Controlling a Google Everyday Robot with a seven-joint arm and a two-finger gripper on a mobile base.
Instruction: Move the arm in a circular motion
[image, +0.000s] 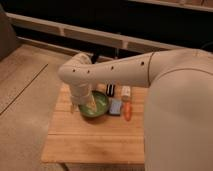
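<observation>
the arm bends down, putting the end effector above the green bowl, probably to circle there; its grip state cannot be told.

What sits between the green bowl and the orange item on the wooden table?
In the camera view, a small blue object lies between the green bowl and the orange item. The gripper hangs over the bowl.

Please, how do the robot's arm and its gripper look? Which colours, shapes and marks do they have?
The arm is cream-white, thick and smooth, made of tubular segments with rounded joints. A row of small dark holes runs along it. No cables show. The gripper, also pale, is at its end, above the green bowl on the wooden table.
</observation>
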